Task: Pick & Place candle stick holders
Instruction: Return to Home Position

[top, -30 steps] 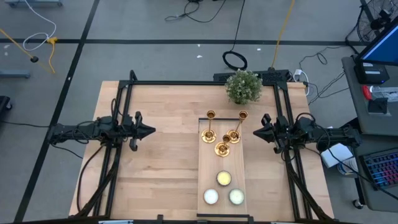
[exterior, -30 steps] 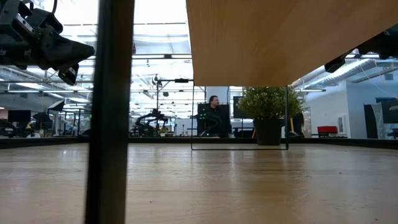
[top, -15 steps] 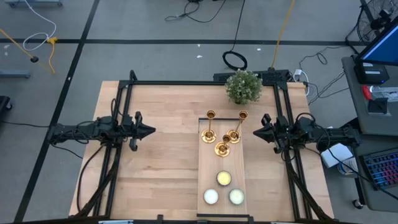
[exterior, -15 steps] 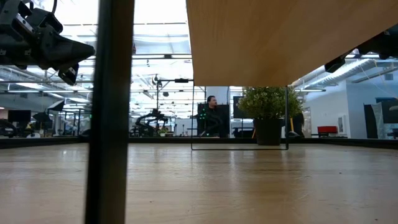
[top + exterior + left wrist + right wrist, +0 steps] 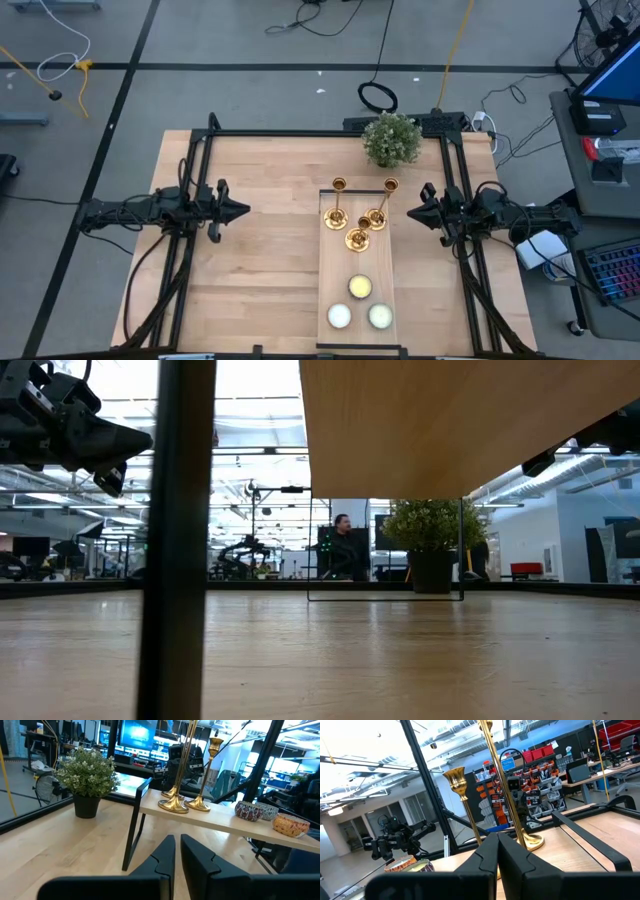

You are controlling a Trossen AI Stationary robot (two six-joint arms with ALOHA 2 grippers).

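Since the candle stick holders (image 5: 357, 238) stand on the shelf (image 5: 335, 265) mid-frame, the left gripper (image 5: 244, 211) and right gripper (image 5: 409, 212) rest at the sides, jaws together.

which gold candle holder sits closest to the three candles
The middle candle holder, set toward the candles; the other two stand farther back, nearer the plant.

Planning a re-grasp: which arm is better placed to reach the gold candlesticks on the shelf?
Likely right: right gripper sits just beside the shelf near the gold candlesticks; left gripper is farther off.
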